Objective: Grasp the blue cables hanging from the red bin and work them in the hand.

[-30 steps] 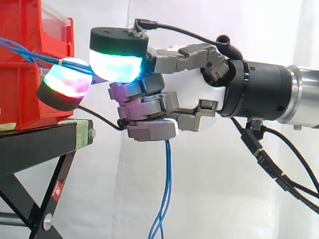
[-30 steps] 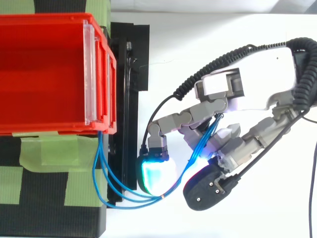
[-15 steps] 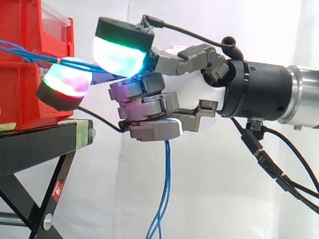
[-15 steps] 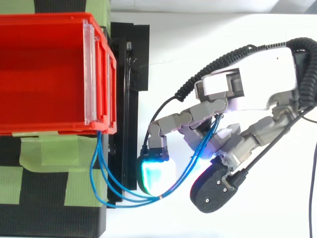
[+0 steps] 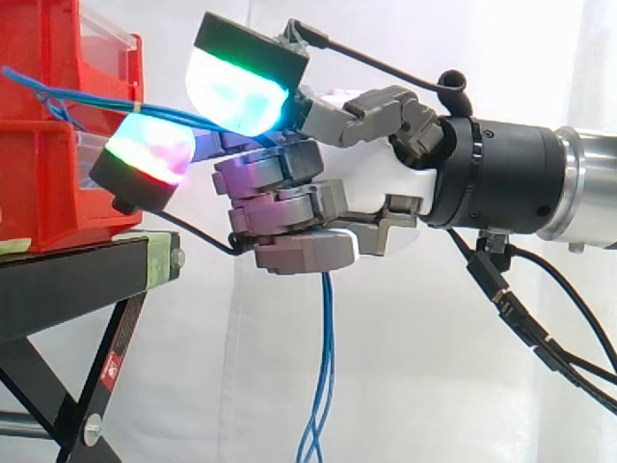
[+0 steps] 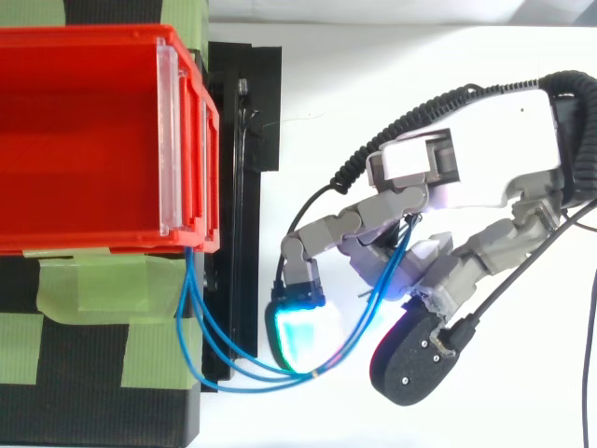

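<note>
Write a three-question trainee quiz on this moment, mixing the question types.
1. True or false: the blue cables pass through the hand and dangle below it.
2. What does the red bin stand on? A) black stand B) wooden shelf C) white plate
3. Fill the gap: in the top view, the tape beside the bin is ___.
Key: 1 true; 2 A; 3 green.
</note>
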Tool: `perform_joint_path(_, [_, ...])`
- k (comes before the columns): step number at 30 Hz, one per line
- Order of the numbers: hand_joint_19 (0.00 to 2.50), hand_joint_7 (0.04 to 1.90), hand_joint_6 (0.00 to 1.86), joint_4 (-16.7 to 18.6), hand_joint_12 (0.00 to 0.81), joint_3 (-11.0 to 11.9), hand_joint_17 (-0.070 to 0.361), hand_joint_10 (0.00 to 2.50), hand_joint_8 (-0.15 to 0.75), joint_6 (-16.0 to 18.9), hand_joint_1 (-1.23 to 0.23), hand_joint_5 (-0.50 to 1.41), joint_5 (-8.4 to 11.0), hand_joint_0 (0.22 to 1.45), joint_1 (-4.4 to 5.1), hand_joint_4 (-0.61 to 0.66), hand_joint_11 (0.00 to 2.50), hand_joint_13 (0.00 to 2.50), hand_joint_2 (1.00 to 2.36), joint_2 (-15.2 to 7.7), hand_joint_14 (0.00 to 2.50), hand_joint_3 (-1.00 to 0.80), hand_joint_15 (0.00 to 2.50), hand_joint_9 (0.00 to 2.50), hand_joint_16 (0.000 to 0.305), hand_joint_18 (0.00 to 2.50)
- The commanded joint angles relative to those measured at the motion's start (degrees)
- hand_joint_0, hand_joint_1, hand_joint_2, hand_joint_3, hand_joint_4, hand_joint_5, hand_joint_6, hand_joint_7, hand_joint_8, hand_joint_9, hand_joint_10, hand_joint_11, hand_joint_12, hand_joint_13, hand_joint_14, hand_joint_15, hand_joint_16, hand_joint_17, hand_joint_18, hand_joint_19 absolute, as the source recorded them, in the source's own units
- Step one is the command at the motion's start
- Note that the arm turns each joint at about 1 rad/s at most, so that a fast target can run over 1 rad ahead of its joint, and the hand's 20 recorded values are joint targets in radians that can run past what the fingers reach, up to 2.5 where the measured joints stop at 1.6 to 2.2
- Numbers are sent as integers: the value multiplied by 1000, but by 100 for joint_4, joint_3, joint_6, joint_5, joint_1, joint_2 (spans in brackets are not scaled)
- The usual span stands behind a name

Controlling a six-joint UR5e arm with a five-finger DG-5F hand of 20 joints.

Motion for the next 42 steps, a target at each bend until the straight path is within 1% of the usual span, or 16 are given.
perform_joint_path(1, [1389,1254,332,-36,412,0,104,2500,372,-2,-591,254,-14,897,0,283,1849,813,1011,0,2500,-774,1501,567,46,1346])
perform_joint_path(5, [1363,1247,363,-97,414,0,102,2500,379,16,-593,251,-41,897,0,281,1858,819,1010,0,2500,-773,1515,577,46,1353])
perform_joint_path(6, [1366,1240,367,-115,414,0,103,2500,374,16,-594,251,-58,898,18,281,1855,819,1011,0,2500,-769,1515,577,46,1354])
perform_joint_path(9, [1373,1231,378,-124,405,0,103,2500,374,16,-596,253,-58,915,18,282,1849,824,1013,0,2500,-716,1514,580,46,1359])
perform_joint_path(10, [1369,1237,378,-124,414,0,104,2500,373,16,-596,252,-58,923,18,282,1843,829,1013,0,2500,-706,1505,581,46,1360])
perform_joint_path(16, [1375,1237,382,-124,415,0,103,2500,369,42,-599,252,-58,947,18,281,1863,833,1020,0,2500,-514,1513,582,46,1363])
perform_joint_path(17, [1394,1243,353,-124,417,0,103,2500,375,42,-598,254,-58,952,26,285,1860,832,1022,0,2500,-444,1539,584,46,1364])
perform_joint_path(21, [1404,1265,252,-124,413,0,103,2500,376,42,-601,273,-58,962,18,287,1887,828,1025,0,2500,-350,1535,583,46,1363])
perform_joint_path(23, [1377,1287,166,-115,410,0,103,2500,372,42,-607,283,-67,982,18,277,1858,819,1025,0,2500,-269,1517,575,46,1348])
perform_joint_path(24, [1365,1293,153,-115,412,0,103,2500,373,42,-610,284,-67,989,18,276,1881,817,1025,0,2500,-248,1547,574,46,1341])
perform_joint_path(27, [1312,1297,126,-106,418,0,104,2500,370,42,-618,283,-67,1006,18,266,1882,812,1026,0,2500,-160,1526,563,46,1309])
perform_joint_path(31, [1258,1313,54,26,414,0,102,2500,365,51,-629,281,-58,1025,18,270,1890,786,1025,0,2500,-25,1519,542,45,1252])
perform_joint_path(34, [1205,1321,17,386,422,0,103,2500,369,16,-643,281,-67,1039,-9,268,1887,775,1023,0,2500,46,1510,526,46,1212])
perform_joint_path(36, [1142,1322,12,500,419,0,105,2500,370,16,-655,277,-58,1046,-9,268,1881,760,1021,0,2500,115,1514,513,47,1181])
perform_joint_path(38, [1146,1318,0,483,429,0,107,2500,370,16,-661,273,-49,1045,-9,257,1858,756,1017,0,2500,159,1508,492,48,1168])
perform_joint_path(42, [1059,1310,0,404,435,0,112,2500,382,33,-680,254,-58,1038,-9,267,1825,738,1012,0,2500,204,1486,448,50,1141])
